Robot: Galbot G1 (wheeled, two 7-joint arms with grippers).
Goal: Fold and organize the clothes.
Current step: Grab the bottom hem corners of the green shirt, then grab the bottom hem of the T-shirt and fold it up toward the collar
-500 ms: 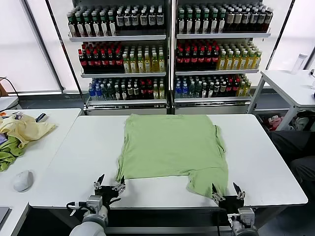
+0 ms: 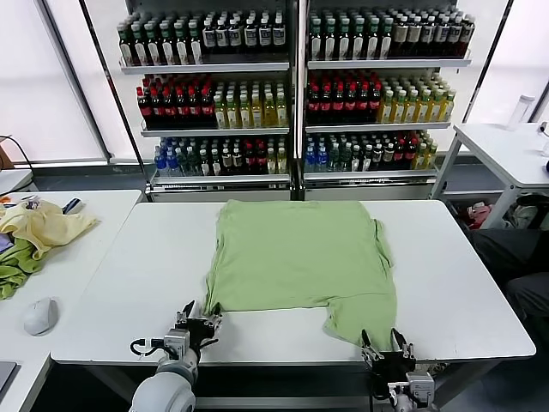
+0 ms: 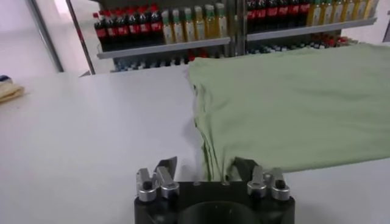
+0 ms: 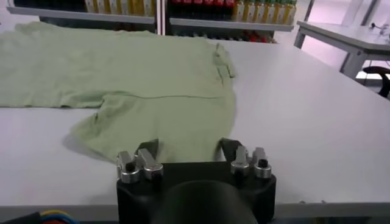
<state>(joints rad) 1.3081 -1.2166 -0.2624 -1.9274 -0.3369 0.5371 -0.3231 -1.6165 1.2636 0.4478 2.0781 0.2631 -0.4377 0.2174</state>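
Note:
The light sage-green T-shirt lies spread flat on the white table; no printed graphic shows on its upper face. My left gripper is open at the shirt's near-left corner. In the left wrist view the shirt's folded edge runs between my open left gripper fingers. My right gripper is open at the near-right sleeve flap. In the right wrist view that flap reaches in between my open right gripper fingers.
A side table at the left holds a pale yellow garment, a darker green cloth and a mouse. Shelves of bottles stand behind the table. Another white table stands at the right.
The left gripper has moved slightly down at the shirt's near-left corner. The right gripper has shifted left at the sleeve flap. The shirt has not moved.

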